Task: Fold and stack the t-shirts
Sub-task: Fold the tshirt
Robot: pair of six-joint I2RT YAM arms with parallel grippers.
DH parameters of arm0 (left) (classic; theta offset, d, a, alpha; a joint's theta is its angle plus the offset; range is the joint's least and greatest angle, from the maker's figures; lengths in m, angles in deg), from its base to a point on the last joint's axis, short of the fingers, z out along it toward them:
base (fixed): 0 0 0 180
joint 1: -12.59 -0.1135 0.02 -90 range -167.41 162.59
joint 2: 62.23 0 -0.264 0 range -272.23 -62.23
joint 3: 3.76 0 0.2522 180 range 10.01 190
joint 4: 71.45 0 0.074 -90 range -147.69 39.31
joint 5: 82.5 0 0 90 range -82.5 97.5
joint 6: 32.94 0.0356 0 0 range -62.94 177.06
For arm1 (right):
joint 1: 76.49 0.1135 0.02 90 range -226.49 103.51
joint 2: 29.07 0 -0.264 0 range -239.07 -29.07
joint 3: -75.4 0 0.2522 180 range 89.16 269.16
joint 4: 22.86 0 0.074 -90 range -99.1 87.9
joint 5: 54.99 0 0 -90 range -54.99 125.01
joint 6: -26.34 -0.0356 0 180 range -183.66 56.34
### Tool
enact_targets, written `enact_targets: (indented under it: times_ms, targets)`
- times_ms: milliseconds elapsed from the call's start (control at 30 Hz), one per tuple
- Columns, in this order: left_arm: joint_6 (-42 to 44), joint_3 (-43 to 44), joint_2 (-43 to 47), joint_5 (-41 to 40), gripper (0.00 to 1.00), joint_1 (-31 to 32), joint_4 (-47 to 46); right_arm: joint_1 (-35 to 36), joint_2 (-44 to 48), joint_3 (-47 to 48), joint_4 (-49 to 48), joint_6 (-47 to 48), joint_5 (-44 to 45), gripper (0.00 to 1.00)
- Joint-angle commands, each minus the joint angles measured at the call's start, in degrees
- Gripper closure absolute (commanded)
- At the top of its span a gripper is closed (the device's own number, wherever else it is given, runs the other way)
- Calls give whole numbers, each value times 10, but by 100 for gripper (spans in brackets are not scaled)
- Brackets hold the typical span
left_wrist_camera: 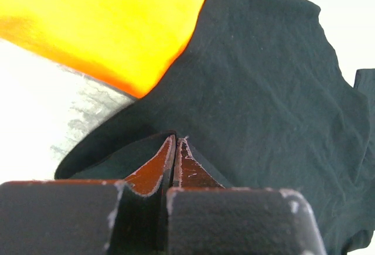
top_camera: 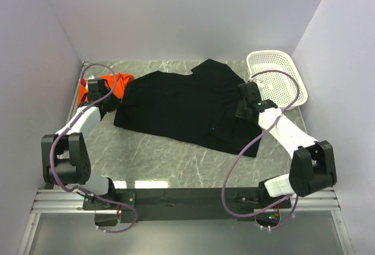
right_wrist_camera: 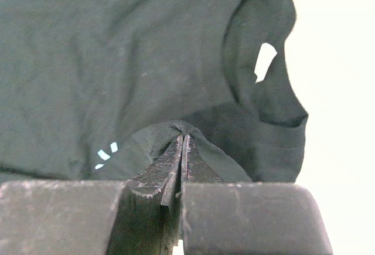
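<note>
From above, the white mesh basket [top_camera: 274, 79] sits at the upper right of the counter [top_camera: 176, 155], against the right wall. Its mesh floor shows, and a loop of the right arm's cable crosses in front of it. The black shirt [top_camera: 176, 105] lies spread across the middle of the counter. Its right edge ends just short of the basket, and its left edge touches the orange shirt [top_camera: 114, 85], which is bunched in the upper left by the wall. The left arm [top_camera: 88, 120] reaches the black shirt's left edge and the right arm [top_camera: 275, 123] its right edge. A bare strip of counter runs between the near hem and the arm bases.

In the left wrist view, the left jaws are pressed together at lower centre, pinching a raised edge of the black shirt [left_wrist_camera: 263, 91]. The orange shirt [left_wrist_camera: 105, 20] fills the upper left, with pale counter [left_wrist_camera: 47, 108] at the left.

In the right wrist view, the right jaws are clamped on a pinched-up fold of the black shirt [right_wrist_camera: 117, 61]. The light-blue mark [right_wrist_camera: 106, 152] is at the lower left and the collar at the upper right. Bright counter [right_wrist_camera: 340, 91] lies past the cloth's right edge.
</note>
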Motion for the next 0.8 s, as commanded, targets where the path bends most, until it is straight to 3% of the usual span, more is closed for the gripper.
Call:
enact_targets:
  times_ms: [0,767]
  targets:
    - [11,30,2,11,99,-13,-37,-28,-10,30,-18,22,-2,100]
    - [45,107,-106,78,99,-18,-84,-95,-102,104,-21,59,-29,100]
